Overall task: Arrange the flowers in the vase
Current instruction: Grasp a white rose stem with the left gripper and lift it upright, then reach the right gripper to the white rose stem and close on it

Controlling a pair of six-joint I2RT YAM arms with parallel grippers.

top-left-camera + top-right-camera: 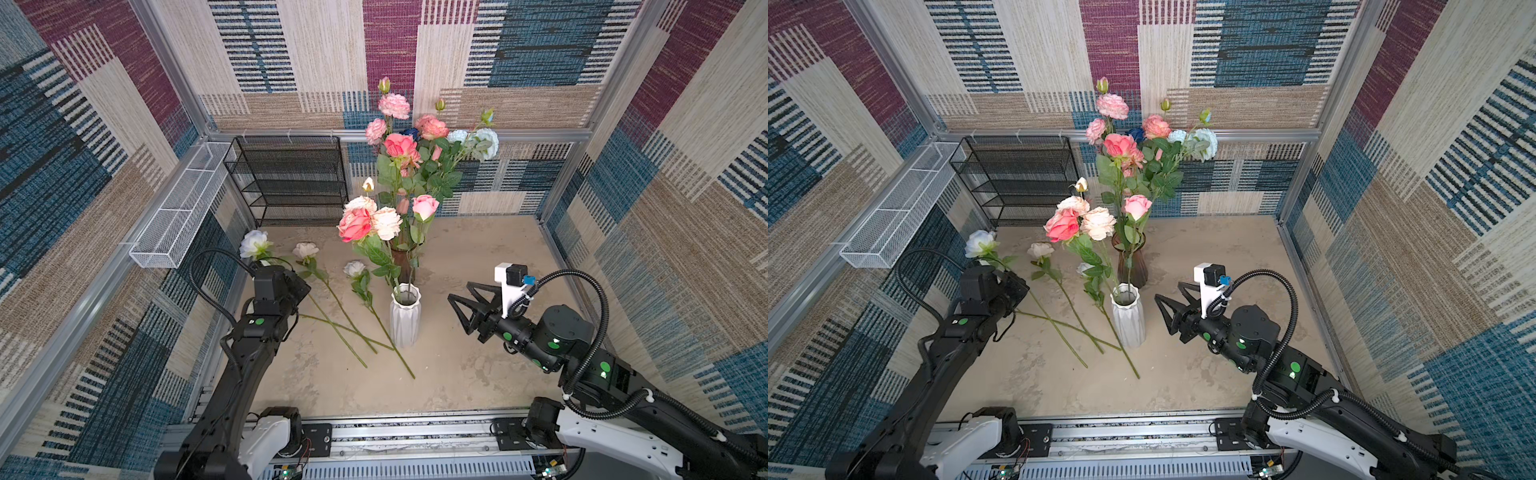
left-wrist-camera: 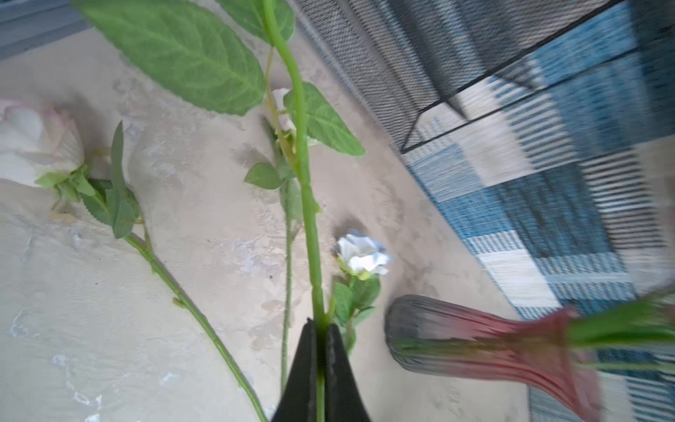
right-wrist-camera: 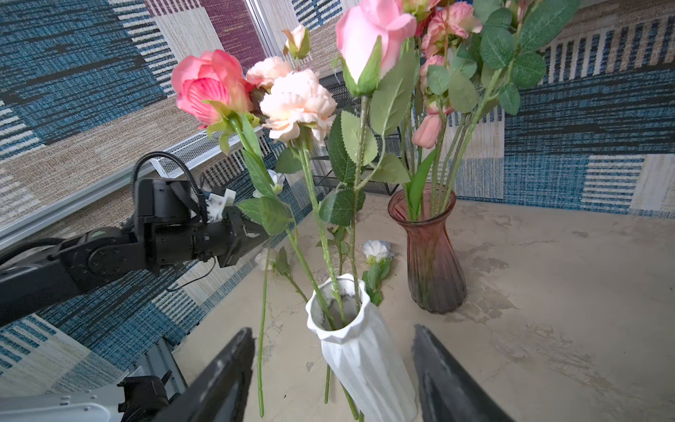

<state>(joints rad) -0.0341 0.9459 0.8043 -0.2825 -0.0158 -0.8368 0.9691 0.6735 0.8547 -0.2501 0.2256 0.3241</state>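
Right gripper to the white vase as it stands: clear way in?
Probably yes: the right gripper is open and faces the white vase side-on, with only bare table between them.

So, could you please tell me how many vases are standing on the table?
2. A white ribbed vase stands in the middle, nearer the robot; a reddish glass vase stands just behind it, farther from the robot. None appears to be hidden.

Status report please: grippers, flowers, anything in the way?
Left gripper shut on flower stem. Right gripper open near white vase. Three stems already crowd its mouth.
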